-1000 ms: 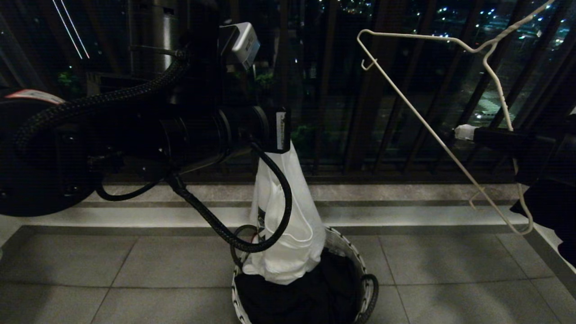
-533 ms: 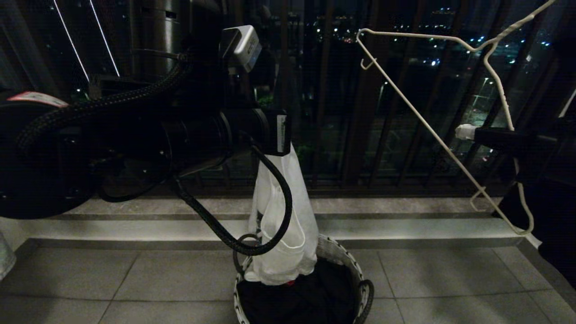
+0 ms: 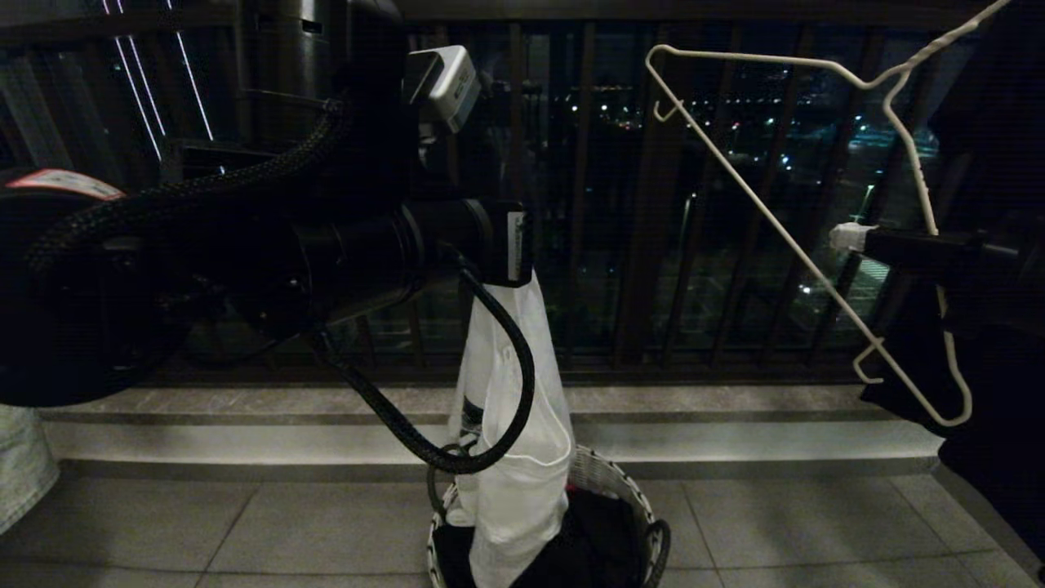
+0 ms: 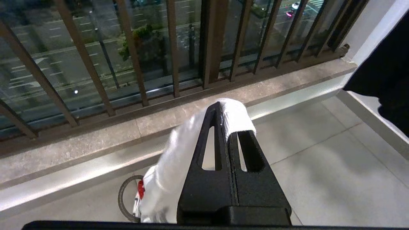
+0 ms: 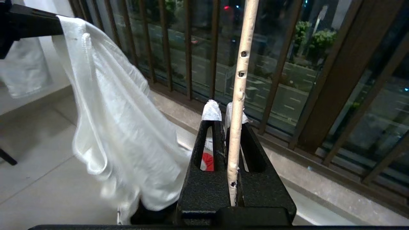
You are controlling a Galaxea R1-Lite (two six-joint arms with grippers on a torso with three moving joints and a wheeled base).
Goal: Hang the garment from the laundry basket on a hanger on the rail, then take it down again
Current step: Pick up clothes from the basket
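The white garment (image 3: 514, 457) hangs from my left gripper (image 3: 516, 269), its lower end hanging over the round woven laundry basket (image 3: 608, 478) on the floor. In the left wrist view that gripper (image 4: 224, 110) is shut on a bunched fold of the garment (image 4: 166, 172). At the right, my right gripper (image 3: 849, 238) holds the thin white wire hanger (image 3: 767, 212) up in front of the railing. The right wrist view shows this gripper (image 5: 223, 111) shut on the hanger's wire (image 5: 241, 70), with the garment (image 5: 111, 127) hanging beside it. The rail is out of view.
The dark balcony railing (image 3: 637, 204) with vertical bars stands close ahead above a stone ledge (image 3: 694, 408). Dark clothes (image 3: 588, 539) and a red cloth (image 5: 207, 161) lie in the basket. A pale cloth (image 3: 20, 465) shows at the far left. Tiled floor surrounds the basket.
The whole picture has shifted down as the camera rose, so the basket and floor sit lower. The garment now hangs longer above the basket. Both grips are unchanged.
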